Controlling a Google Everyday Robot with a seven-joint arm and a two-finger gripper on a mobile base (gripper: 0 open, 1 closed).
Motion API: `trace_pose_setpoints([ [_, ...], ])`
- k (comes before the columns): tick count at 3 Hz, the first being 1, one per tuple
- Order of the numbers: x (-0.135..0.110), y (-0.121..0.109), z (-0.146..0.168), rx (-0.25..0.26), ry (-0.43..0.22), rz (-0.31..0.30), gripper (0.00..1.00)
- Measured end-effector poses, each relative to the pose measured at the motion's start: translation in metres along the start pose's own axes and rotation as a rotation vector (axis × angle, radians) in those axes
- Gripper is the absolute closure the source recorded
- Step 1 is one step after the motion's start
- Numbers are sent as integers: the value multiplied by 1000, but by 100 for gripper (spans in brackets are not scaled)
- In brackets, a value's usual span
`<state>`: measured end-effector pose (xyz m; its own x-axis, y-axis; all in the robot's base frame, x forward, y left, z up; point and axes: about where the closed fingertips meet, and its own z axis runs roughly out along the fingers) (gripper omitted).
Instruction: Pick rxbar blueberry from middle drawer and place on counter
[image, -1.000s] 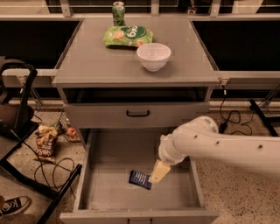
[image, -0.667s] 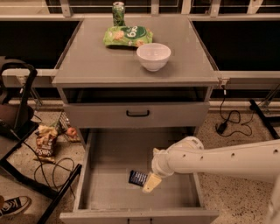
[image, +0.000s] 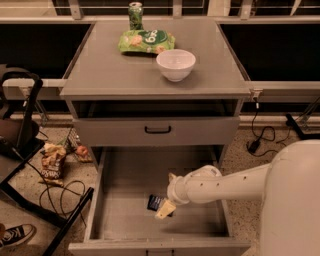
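The rxbar blueberry (image: 155, 202), a small dark navy bar, lies flat on the floor of the middle drawer (image: 125, 200), which is pulled out wide below the cabinet. My gripper (image: 166, 209) reaches into the drawer from the right on a white arm. Its pale fingers sit right over the bar's right end and cover part of it. The counter (image: 105, 67) is the gray cabinet top above.
On the counter stand a white bowl (image: 175, 64), a green snack bag (image: 146, 41) and a green can (image: 135, 15). The upper drawer front with a black handle (image: 157, 130) is closed. A black chair frame (image: 30, 165), cables, snack wrappers (image: 52, 162) and a shoe lie on the floor at the left.
My arm has swung lower and leftward into the drawer. The gripper has moved from beside the bar's right side down onto its right end. The bar has not moved.
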<state>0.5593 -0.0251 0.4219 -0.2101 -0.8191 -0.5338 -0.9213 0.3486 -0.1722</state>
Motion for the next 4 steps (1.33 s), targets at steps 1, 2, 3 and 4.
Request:
trace_pose_setpoints([
  [1, 12, 22, 29, -63, 9, 19, 0],
  [2, 23, 36, 39, -93, 13, 36, 0],
  [3, 24, 37, 54, -104, 1, 35, 0],
  [4, 27, 40, 69, -118, -4, 37, 17],
])
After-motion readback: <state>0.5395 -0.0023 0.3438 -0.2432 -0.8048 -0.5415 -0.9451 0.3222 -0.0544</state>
